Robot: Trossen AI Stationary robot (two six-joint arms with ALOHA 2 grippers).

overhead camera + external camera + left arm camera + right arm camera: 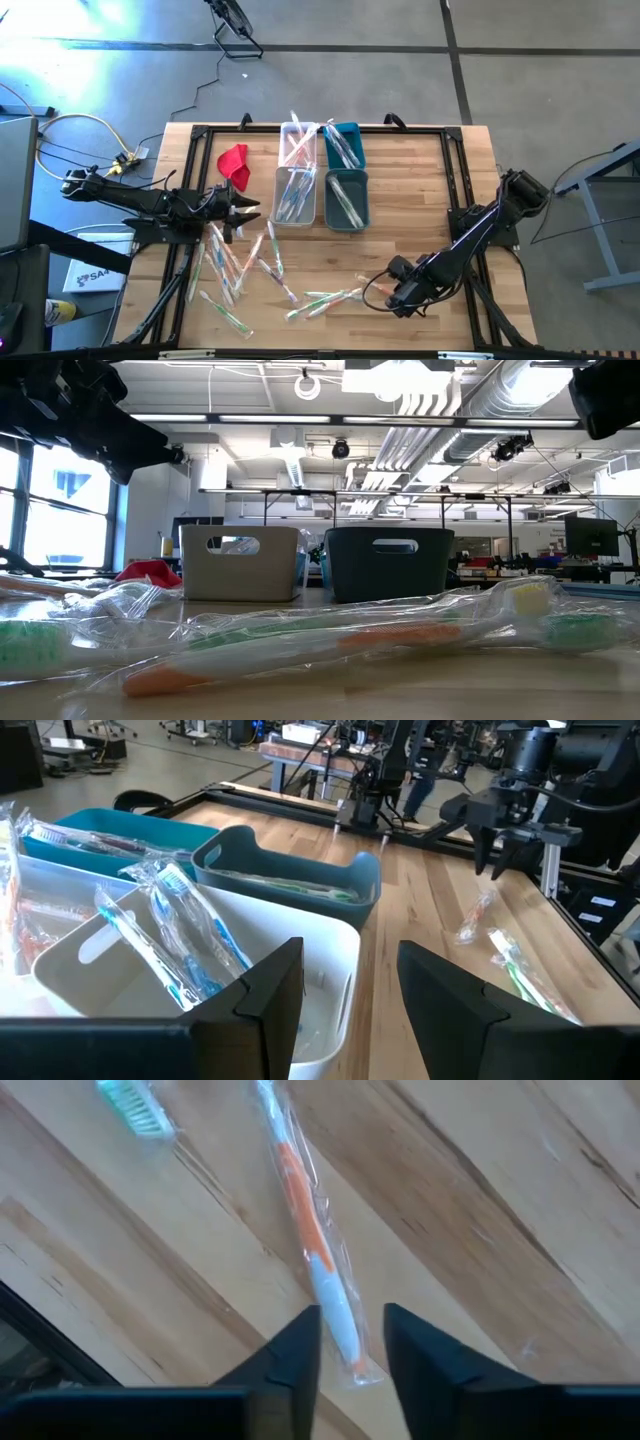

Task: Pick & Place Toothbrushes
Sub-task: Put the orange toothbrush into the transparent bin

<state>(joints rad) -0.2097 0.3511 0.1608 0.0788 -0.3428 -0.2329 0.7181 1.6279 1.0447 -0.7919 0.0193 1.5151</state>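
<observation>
While the right tool hangs low over the counter, its fingers released and straddling the end of a wrapped orange-handled toothbrush, it looks lined up to pinch that one. More toothbrushes lie loose near the front edge. The left tool, spread and empty, hovers beside the white bin, which holds blue brushes
</observation>
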